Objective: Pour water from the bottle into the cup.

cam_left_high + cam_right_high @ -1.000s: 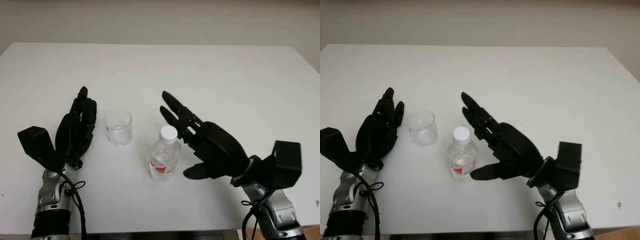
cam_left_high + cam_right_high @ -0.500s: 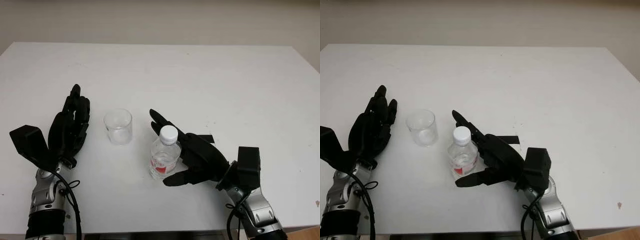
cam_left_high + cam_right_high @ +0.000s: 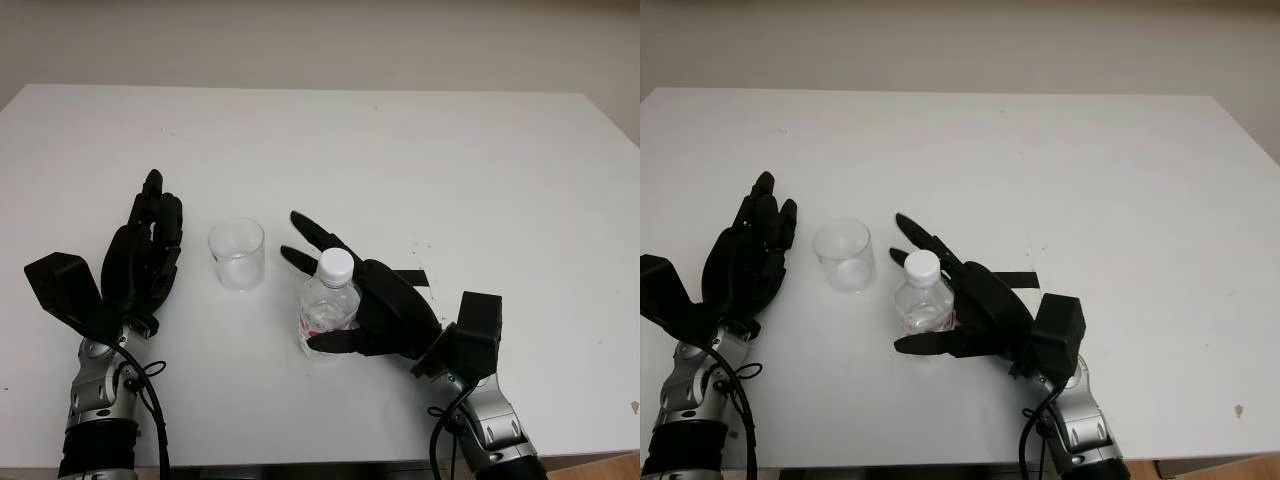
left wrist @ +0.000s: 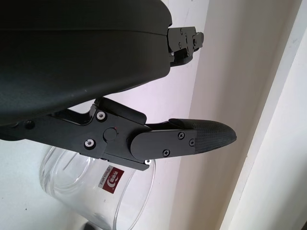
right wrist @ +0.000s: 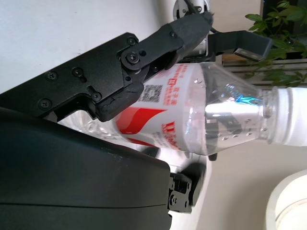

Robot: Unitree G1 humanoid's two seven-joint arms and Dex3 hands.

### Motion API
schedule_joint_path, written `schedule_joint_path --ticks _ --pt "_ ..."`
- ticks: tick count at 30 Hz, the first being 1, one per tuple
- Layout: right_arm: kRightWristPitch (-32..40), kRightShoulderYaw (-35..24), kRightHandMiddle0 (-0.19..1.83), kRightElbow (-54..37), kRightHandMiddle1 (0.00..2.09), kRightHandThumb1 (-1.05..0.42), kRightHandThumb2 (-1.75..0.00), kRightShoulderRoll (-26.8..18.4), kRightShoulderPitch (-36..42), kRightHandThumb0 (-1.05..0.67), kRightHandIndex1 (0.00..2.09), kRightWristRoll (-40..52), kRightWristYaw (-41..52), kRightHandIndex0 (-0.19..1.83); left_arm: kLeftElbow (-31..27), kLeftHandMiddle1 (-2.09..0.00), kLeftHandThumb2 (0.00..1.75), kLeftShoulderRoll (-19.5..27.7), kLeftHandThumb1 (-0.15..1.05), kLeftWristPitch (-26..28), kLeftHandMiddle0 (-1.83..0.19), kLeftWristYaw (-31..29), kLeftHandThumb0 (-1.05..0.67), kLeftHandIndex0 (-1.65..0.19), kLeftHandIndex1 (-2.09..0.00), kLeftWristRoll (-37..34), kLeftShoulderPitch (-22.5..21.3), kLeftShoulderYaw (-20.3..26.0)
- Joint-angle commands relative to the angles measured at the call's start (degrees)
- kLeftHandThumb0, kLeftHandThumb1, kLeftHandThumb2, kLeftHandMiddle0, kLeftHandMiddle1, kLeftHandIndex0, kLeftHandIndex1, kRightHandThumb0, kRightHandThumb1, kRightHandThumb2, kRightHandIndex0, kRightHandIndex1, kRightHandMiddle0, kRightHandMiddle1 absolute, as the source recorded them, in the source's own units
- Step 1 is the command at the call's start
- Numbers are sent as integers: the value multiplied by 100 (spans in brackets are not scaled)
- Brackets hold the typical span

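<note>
Your work surface is a white table (image 3: 480,170), and everything in play sits toward its near edge, within easy reach of both arms.

Your right hand (image 3: 385,305) is open around the bottle from its right side, its fingers only starting to close. Two fingers (image 3: 310,228) extend past the cap on the far side and the thumb crosses the front of the label. In the right wrist view the thumb lies against the label and the palm shell is hard up behind the body. The hold is not firm yet.

Your left hand (image 3: 145,262) is open, held upright just left of the cup, palm toward it and not touching, probably placed to steady it.

The bottle (image 3: 326,308) stands upright, its white cap (image 3: 336,263) on. That cap has to come off before anything pours.

The cup (image 3: 236,253), clear and seemingly empty, stands upright between the two hands, near the bottle but apart from it.
</note>
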Motion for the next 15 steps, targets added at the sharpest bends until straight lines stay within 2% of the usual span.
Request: schedule_joint_path --ticks 1,2,3,6,9,12,15 --pt "122 -27 24 -88 181 -79 -5 -130 -105 -66 185 -65 14 26 -40 -5 44 0 105 -96 12 -29 -73 12 -4 12 -76 -6" --pt "198 -23 31 -151 184 -79 -5 -190 -109 -64 189 -116 3 32 -37 -5 45 -1 105 -122 12 -22 -73 12 -4 24 -77 -8" --pt "214 -8 48 -203 192 -84 -6 -254 -116 -59 196 -214 -21 57 -37 -5 46 -8 105 -139 12 -5 -73 12 -4 30 -79 -7" --pt "323 18 82 -344 195 -95 -6 -398 -122 -51 186 -362 -15 103 -34 -6 46 -38 105 -165 10 57 -73 10 -6 31 -83 1" --pt "386 77 108 -475 205 -102 -7 -589 -148 -47 185 -476 131 133 0 -6 46 -59 105 -210 10 70 -72 10 -6 29 -81 2" --pt "348 128 125 -546 209 -104 -12 -729 -172 -47 192 -555 283 149 -4 -6 46 -79 105 -222 10 104 -73 10 -6 44 -70 -6" --pt "224 145 117 -558 209 -105 -23 -725 -153 -49 205 -625 254 151 -18 -5 45 -103 105 -204 11 103 -73 10 -5 7 -50 3"
